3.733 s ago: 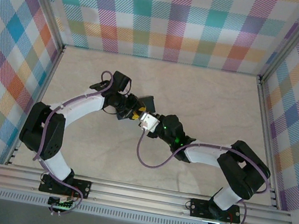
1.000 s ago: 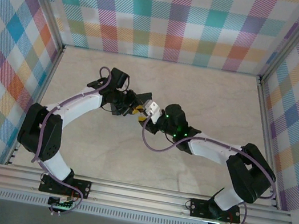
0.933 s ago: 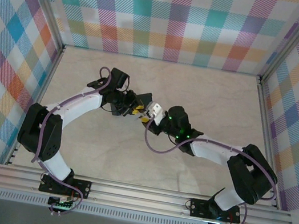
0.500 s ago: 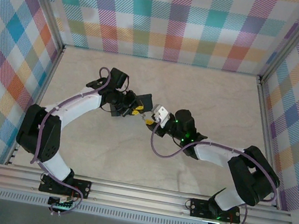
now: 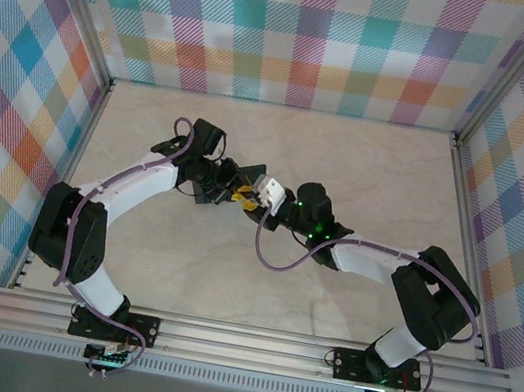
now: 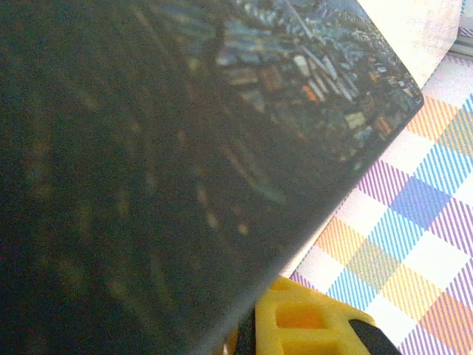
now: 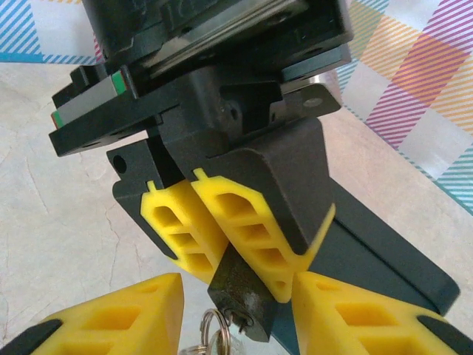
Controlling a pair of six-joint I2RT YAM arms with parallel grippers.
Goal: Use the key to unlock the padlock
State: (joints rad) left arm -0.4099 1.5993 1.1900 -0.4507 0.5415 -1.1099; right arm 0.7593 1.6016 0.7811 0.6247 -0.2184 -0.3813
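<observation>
Both arms curve inward from the near edge and meet over the middle of the pale marbled table (image 5: 369, 164), the left pincer (image 5: 237, 192) facing the right pincer (image 5: 257, 207); plaid walls (image 5: 301, 30) close in three sides; the left pincer's yellow fingers (image 7: 251, 244) are pressed together on the dark padlock (image 7: 240, 292); the key (image 7: 235, 325) and its ring (image 7: 209, 325) hang at the padlock's lower end, between the right pincer's spread fingers (image 7: 118, 314); whether those touch the key I cannot tell.
</observation>
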